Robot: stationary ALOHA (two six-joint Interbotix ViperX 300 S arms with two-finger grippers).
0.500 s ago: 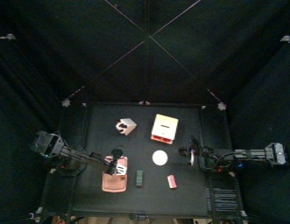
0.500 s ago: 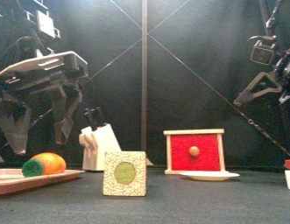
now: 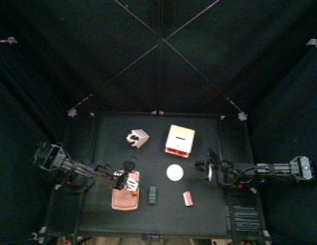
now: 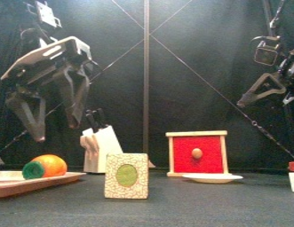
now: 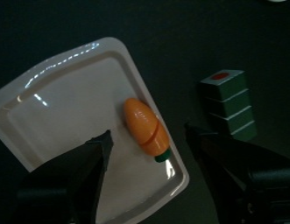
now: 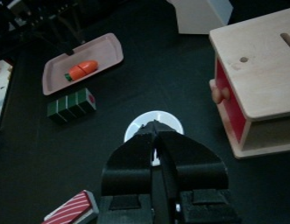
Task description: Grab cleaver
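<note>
The knife block (image 3: 135,140) shows as a whitish-grey block at the table's back left. In the front view it (image 4: 101,148) stands upright with dark handles sticking out of its top. My left gripper (image 3: 123,180) hangs open in front of it, above the pink tray (image 3: 124,201). Seen from the front, this gripper (image 4: 57,113) spreads its fingers high over the table. Its wrist view looks down between the jaws (image 5: 147,175) at an orange carrot (image 5: 147,129) on the tray (image 5: 53,96). My right gripper (image 6: 159,142) is shut and empty, right of centre (image 3: 207,170).
A yellow-white box (image 3: 181,140) with a red front (image 4: 196,152) stands at the back centre. A white plate (image 3: 175,172) lies before it. A green box (image 3: 150,194) and a red box (image 3: 188,198) sit near the front edge.
My left gripper has risen and shifted slightly right over the tray, still open. The right arm has not moved.
</note>
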